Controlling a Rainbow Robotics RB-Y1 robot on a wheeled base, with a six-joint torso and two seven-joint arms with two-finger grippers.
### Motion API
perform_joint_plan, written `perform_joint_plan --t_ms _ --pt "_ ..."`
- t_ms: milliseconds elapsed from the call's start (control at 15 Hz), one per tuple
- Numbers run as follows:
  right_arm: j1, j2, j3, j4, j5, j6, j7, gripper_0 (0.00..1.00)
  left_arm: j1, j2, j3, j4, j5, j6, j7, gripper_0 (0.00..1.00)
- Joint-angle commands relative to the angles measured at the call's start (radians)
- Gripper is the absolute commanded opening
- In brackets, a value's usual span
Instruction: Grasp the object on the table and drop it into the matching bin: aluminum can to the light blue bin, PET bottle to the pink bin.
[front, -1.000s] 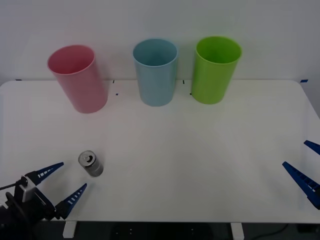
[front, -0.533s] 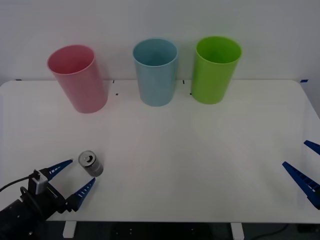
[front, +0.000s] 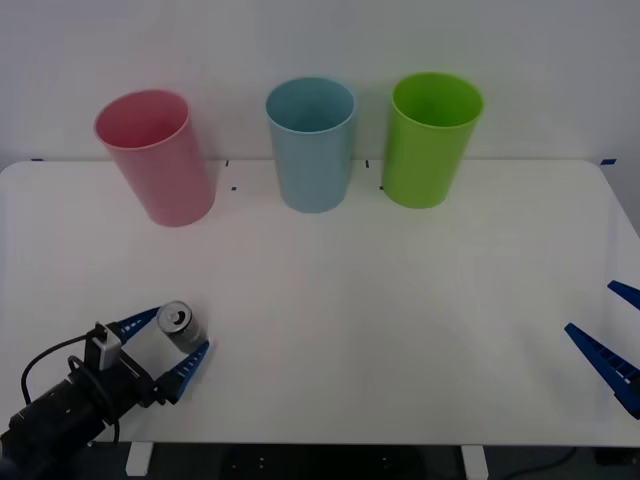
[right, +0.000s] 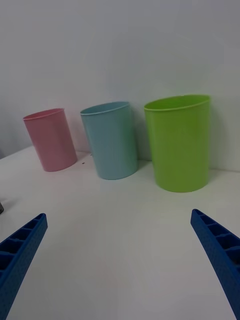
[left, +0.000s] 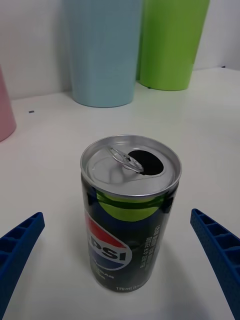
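We see left gripper spread wide around upright can, no contact, right gripper parked, released

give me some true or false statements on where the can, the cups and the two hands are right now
1. The small dark grey metal can stands upright between the left hand's open fingers. True.
2. The can's top is sealed. False: its mouth is open, as the left wrist view shows.
3. The tall light blue plastic bin stands between the tall pink plastic bin and the lime green plastic bin. True.
4. The right hand holds the can. False: it is open at the white table's right edge.
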Motion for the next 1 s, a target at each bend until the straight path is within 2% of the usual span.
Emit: perform_joint_plan --t_ms 67,867,933,1000 --pt "0.000 0.000 0.000 0.000 0.000 0.000 0.000 1.00 -0.011 -0.014 -0.012 0.001 -0.003 0.024 0.000 1.00" --pt "0.000 0.000 0.000 0.000 0.000 0.000 0.000 1.00 -0.029 -0.026 -0.033 0.001 -0.014 0.058 0.000 1.00" --pt "0.000 0.000 0.000 0.000 0.000 0.000 0.000 1.00 -0.029 -0.027 -0.033 0.001 -0.014 0.058 -0.002 0.41" --pt "0.000 0.000 0.000 0.000 0.000 0.000 0.000 1.00 -0.029 -0.026 -0.033 0.001 -0.014 0.058 -0.003 0.10"
